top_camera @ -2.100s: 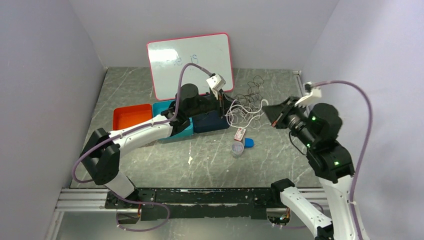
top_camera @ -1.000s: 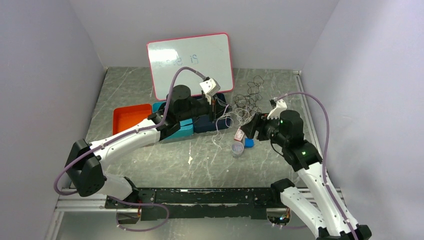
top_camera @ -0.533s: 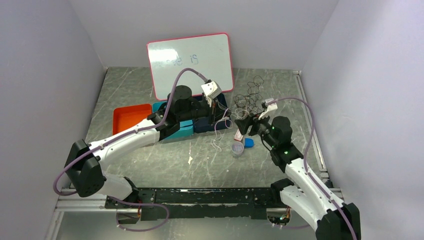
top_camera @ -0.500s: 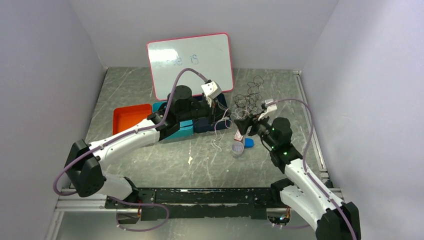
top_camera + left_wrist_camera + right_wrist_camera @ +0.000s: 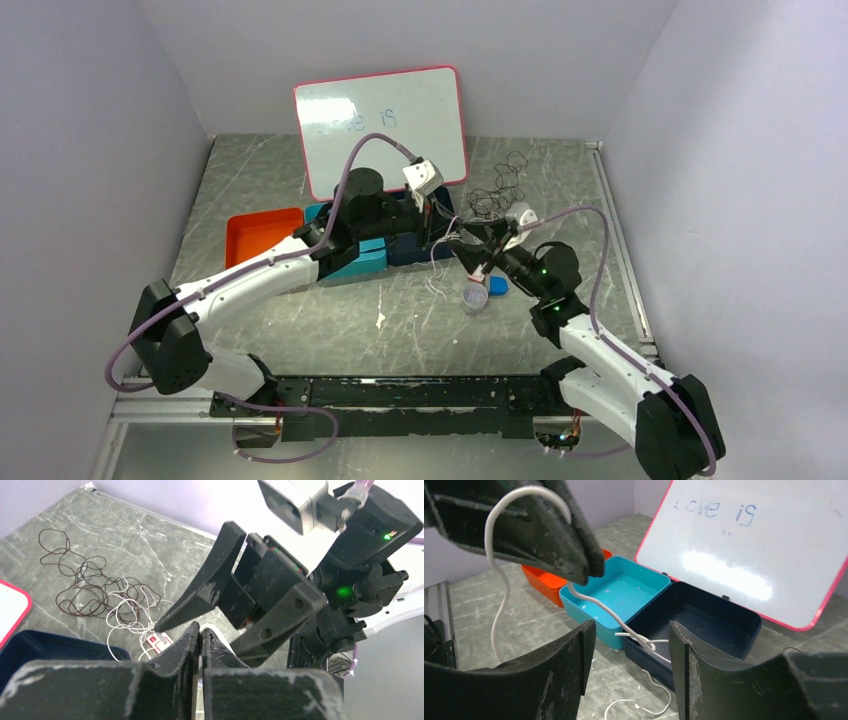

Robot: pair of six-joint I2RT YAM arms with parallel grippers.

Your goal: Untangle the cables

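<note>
Cable (image 5: 600, 609) — white, clamped in left gripper (image 5: 585, 568), clearest from right wrist — right gripper (image 5: 631, 630) agape astride it.

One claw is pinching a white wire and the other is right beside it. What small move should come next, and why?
Probably close the right gripper on the white cable. Its jaws stand open on either side of that strand, by a small knot, while the left gripper, jaws shut, holds the same cable up. With two grips, the arms could then pull it apart.
</note>
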